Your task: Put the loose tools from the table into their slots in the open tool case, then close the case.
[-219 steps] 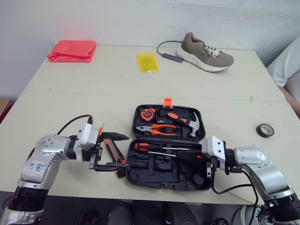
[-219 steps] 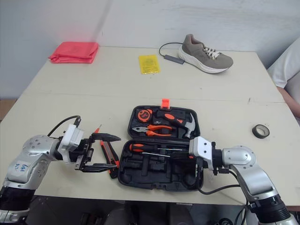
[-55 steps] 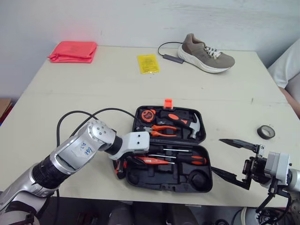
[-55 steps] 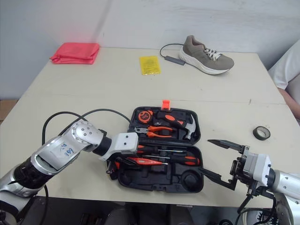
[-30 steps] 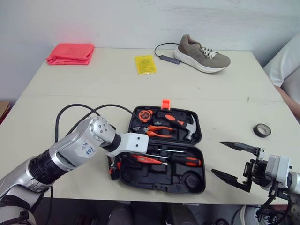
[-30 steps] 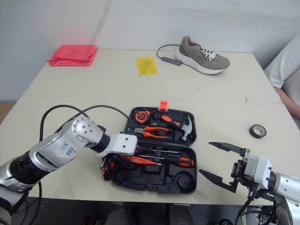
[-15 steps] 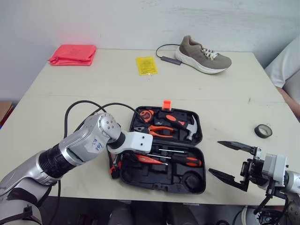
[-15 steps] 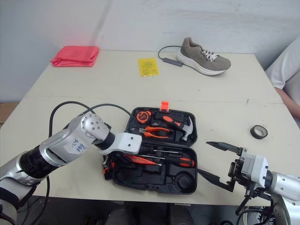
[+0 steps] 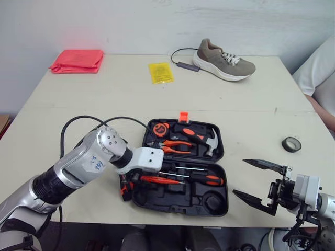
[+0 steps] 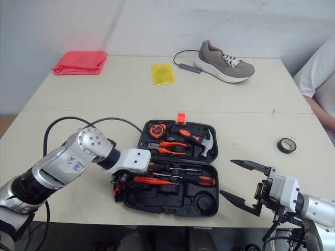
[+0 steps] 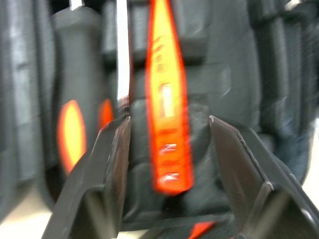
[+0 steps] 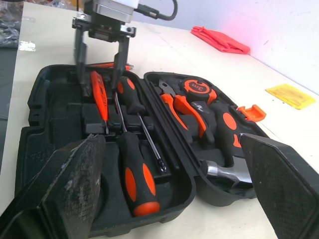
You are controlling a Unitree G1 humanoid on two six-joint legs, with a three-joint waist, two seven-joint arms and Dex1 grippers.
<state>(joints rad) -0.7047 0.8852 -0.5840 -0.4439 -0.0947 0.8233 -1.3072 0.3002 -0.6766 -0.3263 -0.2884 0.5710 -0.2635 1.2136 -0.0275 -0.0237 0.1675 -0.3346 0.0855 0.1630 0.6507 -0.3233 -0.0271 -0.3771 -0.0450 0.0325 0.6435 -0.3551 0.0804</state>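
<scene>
The black tool case lies open near the table's front edge. Its far half holds pliers, a hammer and a tape measure. My left gripper reaches into the near half's left end. Its fingers stand open on either side of an orange-handled tool, with a gap on each side. The tool lies in the case beside two screwdrivers. My right gripper hovers open and empty off the case's right, over the table's front edge.
An orange-and-black piece sits against the case's left edge, partly hidden by my arm. A roll of black tape lies at the right. Far back are a shoe, a yellow packet and a red cloth. A person's sleeve shows at the right edge.
My left gripper's fingers have spread apart around the orange-handled tool, which now lies loose in the case. The right gripper has moved up and off the case and opened. The view has shifted slightly.
</scene>
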